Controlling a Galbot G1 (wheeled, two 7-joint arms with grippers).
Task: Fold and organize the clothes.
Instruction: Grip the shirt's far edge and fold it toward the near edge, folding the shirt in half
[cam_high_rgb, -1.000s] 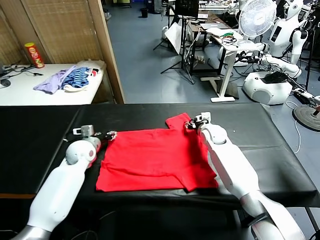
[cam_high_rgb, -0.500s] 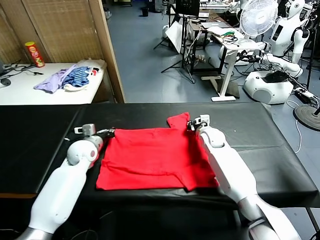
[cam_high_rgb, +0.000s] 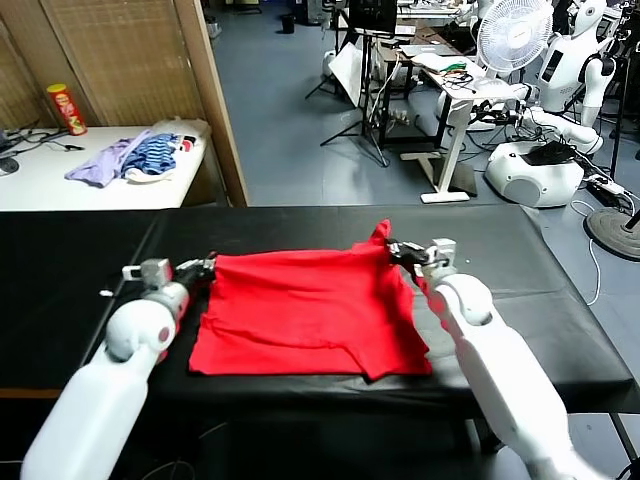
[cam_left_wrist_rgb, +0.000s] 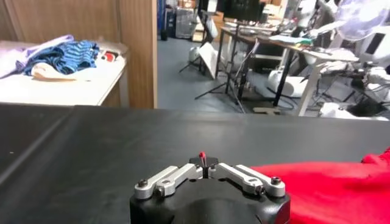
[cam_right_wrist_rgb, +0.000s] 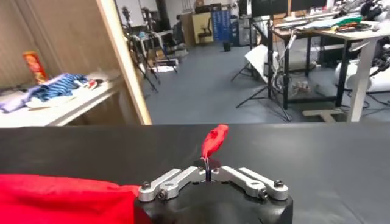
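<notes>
Head view shows me the red T-shirt (cam_high_rgb: 305, 315) spread on the black table (cam_high_rgb: 560, 290), its far edge lifted at both corners. I read that as the set-up for a fold: with both far corners pinched, that edge can be drawn toward the near hem. My left gripper (cam_high_rgb: 203, 266) is clenched on the far left corner (only a speck of red peeks between the tips in its wrist view (cam_left_wrist_rgb: 202, 156), so that grip looks thin, though I can't be sure). My right gripper (cam_high_rgb: 396, 249) is clamped on the far right corner by the sleeve, a tuft of cloth standing up from its closed jaws. A heap of other clothes (cam_high_rgb: 135, 160) sits on the white side table (cam_high_rgb: 60, 185), well apart.
</notes>
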